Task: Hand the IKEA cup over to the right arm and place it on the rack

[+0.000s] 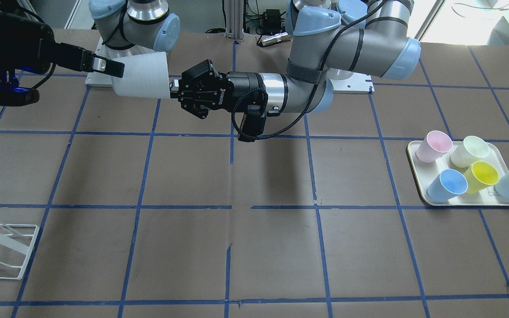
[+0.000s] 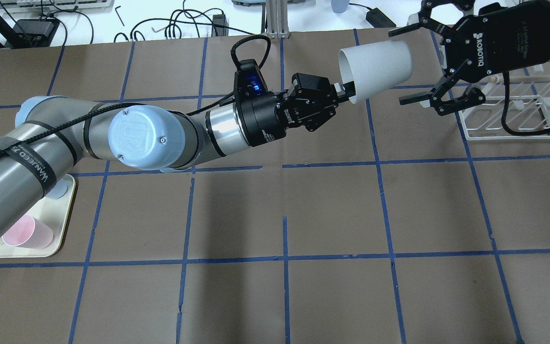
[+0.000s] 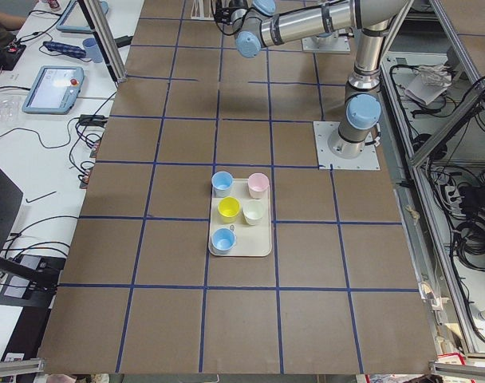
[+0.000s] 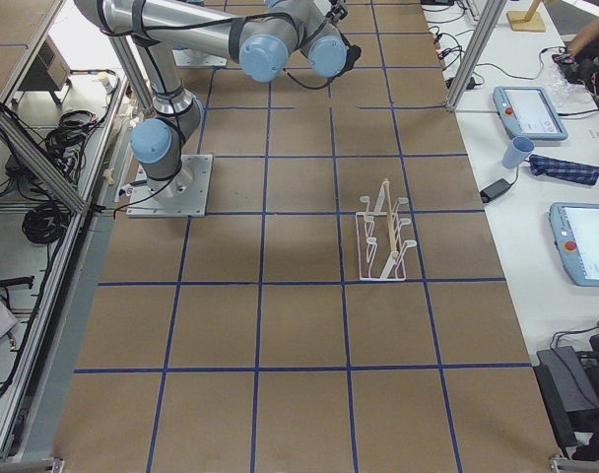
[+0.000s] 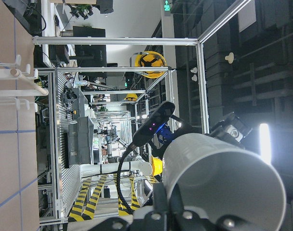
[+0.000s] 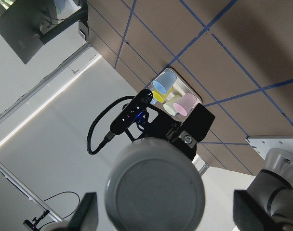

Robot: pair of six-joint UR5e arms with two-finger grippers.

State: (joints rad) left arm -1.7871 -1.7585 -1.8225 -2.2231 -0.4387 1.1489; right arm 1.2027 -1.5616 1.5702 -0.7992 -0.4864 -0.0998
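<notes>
Got the IKEA cup [image 2: 375, 69] pinched at its rim in left gripper [image 2: 344, 93], sideways in mid-air, far right; with right gripper [image 2: 401, 66] gaping wide around the base; could drop if let go before clamping, or slip off that taper.

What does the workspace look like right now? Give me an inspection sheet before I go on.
Surface: brown table marked with a blue tape grid.
Job's things: white cup held sideways in the air; white rack on the table, no cup on it.
Clutter: tray holding five coloured cups.
Grippers: left gripper shut on the cup's rim; right gripper open around the cup's base, with gaps on both sides in the right wrist view.
Cables: black cable looped at the left wrist.
Surroundings: tablets beside the table.
</notes>
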